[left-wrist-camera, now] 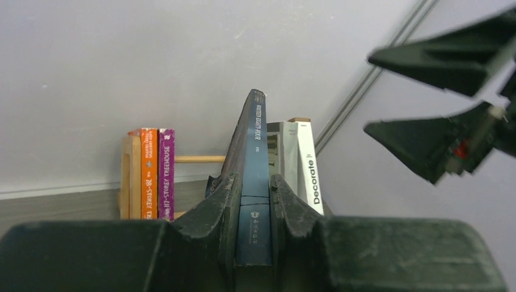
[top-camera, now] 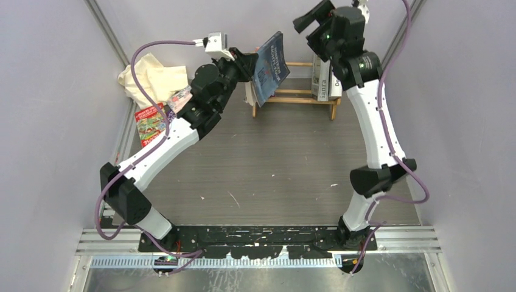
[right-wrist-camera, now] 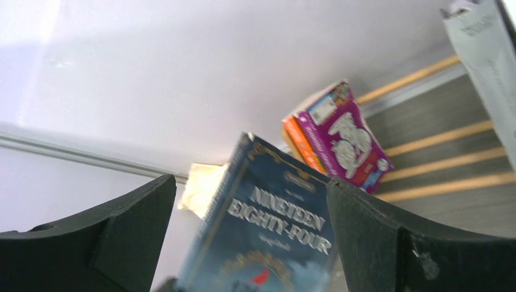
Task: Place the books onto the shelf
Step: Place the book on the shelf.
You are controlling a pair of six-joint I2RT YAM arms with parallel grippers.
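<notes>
your left gripper is closed on the dark blue book, with one finger on each cover near the spine. the cover reads "nineteen eighty-four". from above, the book is in the air and tilted, over the left half of the shelf. i cannot tell for sure if its lower edge touches the slats, because the book itself hides this place.

your right gripper stands with its jaws wide apart and has nothing in it. it is up near the back wall, above the right end of the shelf and apart from the blue book.

on the shelf, the orange book and the purple book stand upright against the left end frame. the white "decorate" book stands at the right end with another pale book beside it. the middle between them is open.

one red-green book lies flat on the table at the left, near the cream cloth.
</notes>
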